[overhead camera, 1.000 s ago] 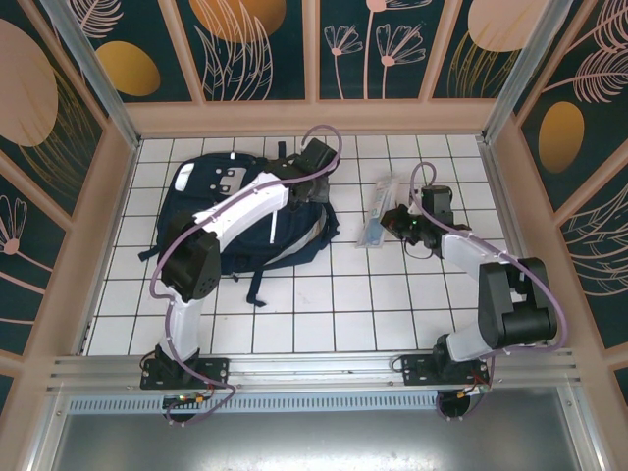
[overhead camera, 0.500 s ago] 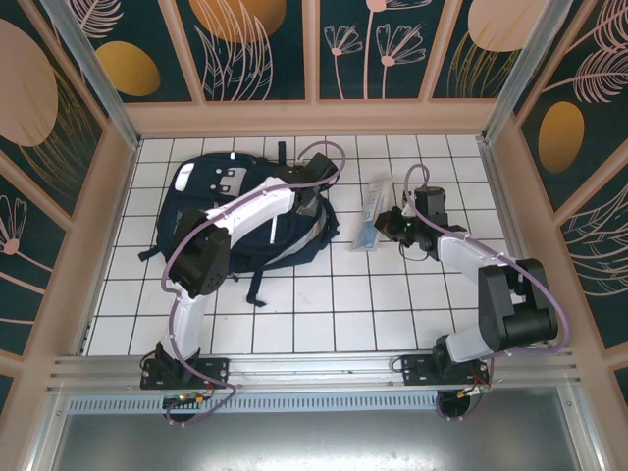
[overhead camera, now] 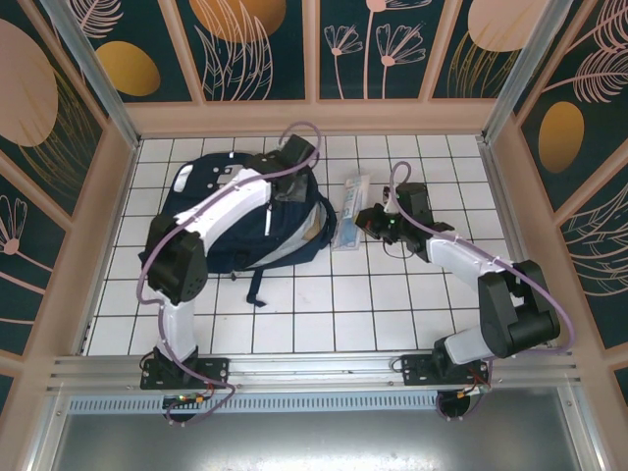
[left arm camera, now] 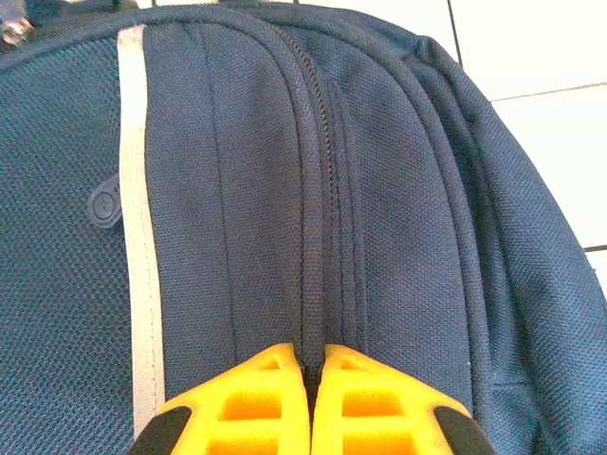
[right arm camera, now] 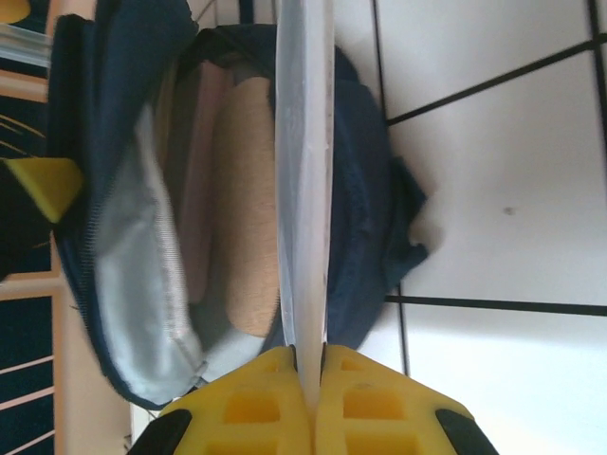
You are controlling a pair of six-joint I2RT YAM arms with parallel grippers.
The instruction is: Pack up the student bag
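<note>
The student bag [overhead camera: 292, 228] lies flat on the white-tiled counter [overhead camera: 324, 304], toward 10 o'clock from its middle. It is dark navy woven fabric, with grey-white patches at its 11 o'clock end and straps trailing out at 6 o'clock. Close up, a white stripe [left arm camera: 133, 237] runs lengthwise down the cloth and a dark zip [left arm camera: 318, 171] follows a padded ridge beside it. The left claw [left arm camera: 308, 365] is clenched on that ridge, its yellow fingers pressed together with the zip seam pinched between them. The left arm lies across the bag from 7 o'clock to 1 o'clock and covers much of its middle.

From the right wrist the bag's mouth gapes, showing a grey lining [right arm camera: 142, 284] and a tan object inside.

At 3 o'clock of the bag, just at its edge, is a clear packet [overhead camera: 348, 208]. The right claw [right arm camera: 305, 365] grasps it edge-on, with the thin sheet standing right across the opening.
</note>
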